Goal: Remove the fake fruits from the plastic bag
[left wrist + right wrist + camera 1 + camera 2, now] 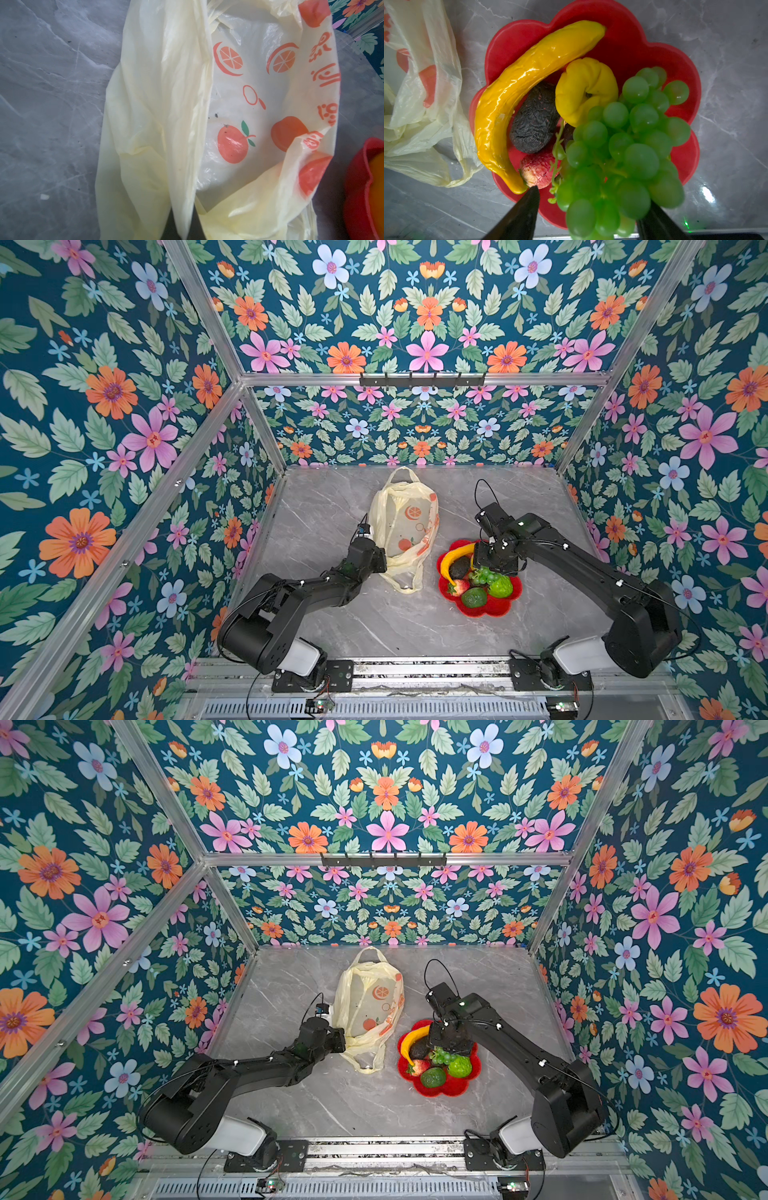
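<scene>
Fake fruits: all seven I could count lay off the worktop on the red flower-shaped plate (633,31). That's the banana (529,83), lemon (583,89), avocado (535,122) and strawberry (537,172), plus the bumpy bright green fruit (500,585) and dark green fruit (473,597) on its near side. The banana curved along the rim facing the bag.

The grape bunch (623,149) sat on top of the pile, between the fingers of the right gripper (593,197). Its jaws stood apart and one finger was visibly clear of the grapes, so this reads as a drop-off, not a grip.

The plastic bag (399,522) lay mid-worktop, running toward the far edge, with its near handle loop just beside the plate. The left gripper (383,562) was clamped together on the film at the bag's mouth, on its left side. Likely purpose: keep the mouth propped open and stop the light bag sliding while the other arm reaches in.

The left wrist view looked straight into the bag (239,104): only prints and bare film, no fruit seen. Folds could hide something small. My read is the unloading was essentially done. The worktop (332,614) around them held nothing else.
</scene>
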